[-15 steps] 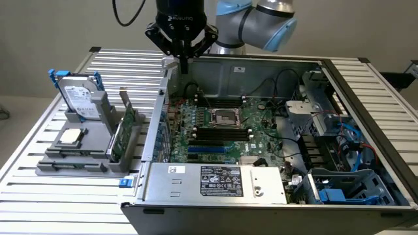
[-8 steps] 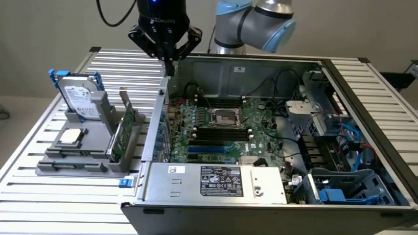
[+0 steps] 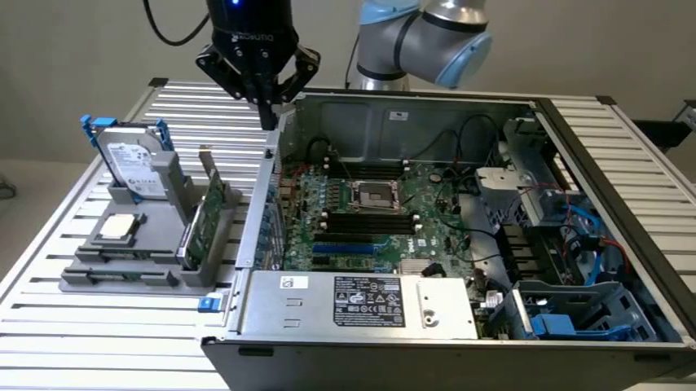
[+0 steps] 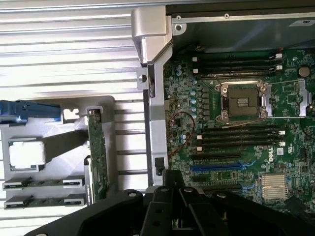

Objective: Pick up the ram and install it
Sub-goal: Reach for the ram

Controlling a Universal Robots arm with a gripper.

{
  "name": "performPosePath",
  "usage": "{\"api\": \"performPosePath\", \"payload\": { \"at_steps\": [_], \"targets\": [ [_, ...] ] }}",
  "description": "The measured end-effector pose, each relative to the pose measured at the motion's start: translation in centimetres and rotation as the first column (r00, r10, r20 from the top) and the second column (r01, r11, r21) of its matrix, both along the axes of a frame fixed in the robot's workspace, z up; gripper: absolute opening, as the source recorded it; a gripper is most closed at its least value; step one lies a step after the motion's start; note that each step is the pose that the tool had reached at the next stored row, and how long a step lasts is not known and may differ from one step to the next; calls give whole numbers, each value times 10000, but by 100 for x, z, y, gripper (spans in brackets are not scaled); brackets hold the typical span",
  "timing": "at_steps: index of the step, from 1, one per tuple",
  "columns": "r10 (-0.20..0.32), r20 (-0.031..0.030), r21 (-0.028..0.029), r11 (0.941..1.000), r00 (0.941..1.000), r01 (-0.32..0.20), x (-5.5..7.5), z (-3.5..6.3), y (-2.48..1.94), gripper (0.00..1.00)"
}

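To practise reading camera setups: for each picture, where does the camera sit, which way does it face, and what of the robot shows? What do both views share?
Exterior view: off the arm, raised, looking obliquely down onto the open computer case and grey parts holder; the arm and claw show.
Wrist view: on the wrist, facing straight down over the case edge; the claw's black body shows.
Shared: processor socket, parts holder, claw.

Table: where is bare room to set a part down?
The table is bare between the holder and its near edge, beyond the holder, and at the exterior view's right of the case. Crowded: the holder and the narrow strip between it and the case.
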State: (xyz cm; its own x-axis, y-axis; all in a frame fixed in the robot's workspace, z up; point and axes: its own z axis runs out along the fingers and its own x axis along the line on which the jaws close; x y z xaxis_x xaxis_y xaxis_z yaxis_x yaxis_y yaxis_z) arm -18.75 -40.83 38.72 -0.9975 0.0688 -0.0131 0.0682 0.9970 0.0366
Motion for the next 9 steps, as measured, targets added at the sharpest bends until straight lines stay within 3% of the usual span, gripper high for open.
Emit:
{"api": "performPosePath", "payload": {
  "at_steps": [9],
  "targets": [
    [0,-1,-59,10000,10000,0,-344,-25,-39,11]
  ]
}}
